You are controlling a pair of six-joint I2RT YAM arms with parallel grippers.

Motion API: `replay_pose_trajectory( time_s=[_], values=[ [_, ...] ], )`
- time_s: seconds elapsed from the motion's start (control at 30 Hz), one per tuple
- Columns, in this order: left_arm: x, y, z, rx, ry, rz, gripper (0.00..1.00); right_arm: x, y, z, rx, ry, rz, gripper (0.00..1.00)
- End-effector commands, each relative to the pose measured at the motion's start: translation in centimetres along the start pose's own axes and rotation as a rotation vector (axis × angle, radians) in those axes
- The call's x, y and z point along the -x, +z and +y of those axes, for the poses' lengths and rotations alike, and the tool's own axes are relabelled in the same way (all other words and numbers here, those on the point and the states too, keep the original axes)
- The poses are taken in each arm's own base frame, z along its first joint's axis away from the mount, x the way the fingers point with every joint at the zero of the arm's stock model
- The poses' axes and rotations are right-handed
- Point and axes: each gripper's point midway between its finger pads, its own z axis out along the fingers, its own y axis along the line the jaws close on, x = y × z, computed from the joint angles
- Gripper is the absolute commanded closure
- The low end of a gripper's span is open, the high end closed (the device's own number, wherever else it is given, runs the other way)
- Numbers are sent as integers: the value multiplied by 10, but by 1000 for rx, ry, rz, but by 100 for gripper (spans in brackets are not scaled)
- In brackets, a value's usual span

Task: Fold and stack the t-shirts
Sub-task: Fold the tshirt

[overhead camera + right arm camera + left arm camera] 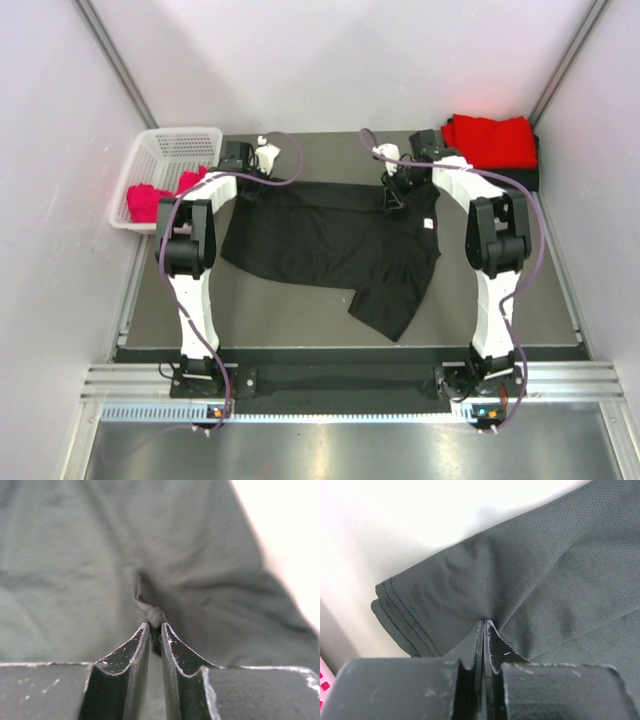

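Observation:
A large black t-shirt (330, 245) lies spread across the table, its small white tag (430, 224) near the right side. My left gripper (243, 180) is shut on the shirt's far left edge; in the left wrist view the jaws pinch the black cloth (520, 580) next to a stitched hem (395, 610). My right gripper (393, 192) is shut on a bunched fold of the same shirt (155, 614) at its far right edge. A folded red t-shirt (490, 140) lies on dark cloth at the back right. Another pink-red t-shirt (150, 200) sits in the basket.
A white lattice basket (175, 150) stands at the back left against the wall. Grey walls close in the table on both sides and at the back. The arm bases (330, 380) are bolted at the near edge.

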Motion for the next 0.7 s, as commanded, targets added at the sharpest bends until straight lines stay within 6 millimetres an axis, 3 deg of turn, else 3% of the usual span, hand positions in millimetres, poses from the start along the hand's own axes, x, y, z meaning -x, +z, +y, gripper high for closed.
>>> replay_pose_trajectory(
  time_s=[0.0, 0.03, 0.07, 0.23, 0.3, 0.4, 0.5, 0.67],
  values=[
    [19, 1, 5, 10, 19, -58, 100, 26, -25, 43, 4, -60, -50, 84],
    [20, 1, 6, 14, 21, -58, 100, 31, -31, 53, -1, -82, -61, 84],
    [22, 1, 6, 14, 20, -61, 100, 21, -22, 73, 31, -92, -30, 84],
    [33, 6, 11, 20, 23, -84, 100, 17, -8, 137, 92, -166, 9, 85],
    [41, 4, 15, 30, 23, -100, 100, 24, -6, 138, 51, -173, 0, 86],
    [48, 4, 18, 39, 31, -114, 100, 39, -11, 120, -18, -187, -20, 82],
    [49, 3, 20, 47, 41, -116, 100, 50, -20, 81, -98, -175, -41, 81],
    [52, 8, 24, 57, 57, -118, 100, 42, -41, -7, -232, -74, -55, 80]
  ],
)
